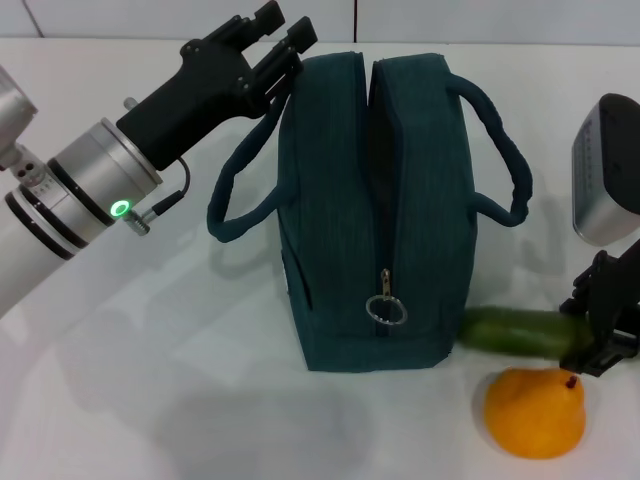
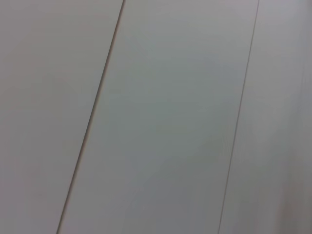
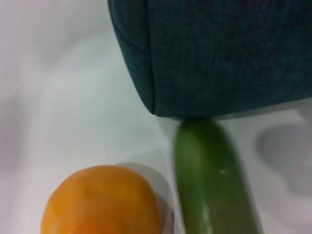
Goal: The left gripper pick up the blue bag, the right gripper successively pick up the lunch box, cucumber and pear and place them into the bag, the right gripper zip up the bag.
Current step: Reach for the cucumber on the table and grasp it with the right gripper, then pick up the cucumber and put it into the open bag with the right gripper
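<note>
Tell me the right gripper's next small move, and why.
Probably close on the cucumber and lift it. The right gripper sits over its outer end, the cucumber and pear lie on the table beside the blue bag, and the left gripper is at the bag's top.

Tabletop (image 1: pixel 150 400): white, smooth, faintly glossy, carrying soft grey shadows. Wall (image 1: pixel 480 20): pale panels behind the tabletop's far edge, one dark vertical seam visible in the head view. Left wrist view: only pale panels (image 2: pixel 165 117), split by two thin, slanted seams (image 2: pixel 92 117).
</note>
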Robot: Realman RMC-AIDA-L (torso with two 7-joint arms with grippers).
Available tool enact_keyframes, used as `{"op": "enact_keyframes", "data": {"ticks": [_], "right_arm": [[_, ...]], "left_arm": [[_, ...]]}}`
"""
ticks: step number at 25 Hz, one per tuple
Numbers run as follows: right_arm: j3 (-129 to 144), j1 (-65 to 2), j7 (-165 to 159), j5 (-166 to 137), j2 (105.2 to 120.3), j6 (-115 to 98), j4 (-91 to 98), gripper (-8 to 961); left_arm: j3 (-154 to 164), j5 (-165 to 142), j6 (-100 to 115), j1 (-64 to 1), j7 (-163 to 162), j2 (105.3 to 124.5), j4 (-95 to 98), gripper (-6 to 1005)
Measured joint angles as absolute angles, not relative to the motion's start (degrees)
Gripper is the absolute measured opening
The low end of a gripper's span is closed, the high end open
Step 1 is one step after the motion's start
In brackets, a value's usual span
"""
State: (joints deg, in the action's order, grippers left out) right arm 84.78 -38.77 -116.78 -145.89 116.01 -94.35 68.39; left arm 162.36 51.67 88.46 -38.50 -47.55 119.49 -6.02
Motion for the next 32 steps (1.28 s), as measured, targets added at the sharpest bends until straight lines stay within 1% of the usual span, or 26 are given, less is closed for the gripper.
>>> {"op": "enact_keyframes", "data": {"ticks": [5, 10, 16, 23, 27, 32], "right_arm": [[83.81, -38.4, -117.08, -145.88, 115.94, -94.25, 68.65, 572], [77.71, -37.22, -115.73, -143.47, 115.49, -95.79, 68.96, 573], [61.16, -33.35, -110.08, -140.8, 115.32, -98.86, 69.03, 573], [47.91, -29.15, -107.01, -133.25, 115.08, -98.95, 69.13, 574], [40.37, -27.43, -104.57, -125.24, 114.86, -99.0, 68.94, 574], [37.2, -25.01, -96.26, -104.92, 115.13, -99.26, 64.32, 574]], "left_arm": [[162.32, 51.67, 88.62, -38.49, -47.55, 119.44, -6.08, 476], [162.61, 51.67, 88.74, -38.41, -47.55, 119.44, -6.06, 476], [162.69, 51.68, 88.76, -38.32, -47.55, 119.44, -6.06, 476], [162.68, 51.67, 88.74, -37.95, -47.55, 119.44, -6.16, 475], [162.68, 51.42, 88.85, -37.78, -47.55, 119.44, -6.16, 475], [162.71, 50.63, 90.81, -37.56, -47.55, 119.43, -6.18, 475]]}}
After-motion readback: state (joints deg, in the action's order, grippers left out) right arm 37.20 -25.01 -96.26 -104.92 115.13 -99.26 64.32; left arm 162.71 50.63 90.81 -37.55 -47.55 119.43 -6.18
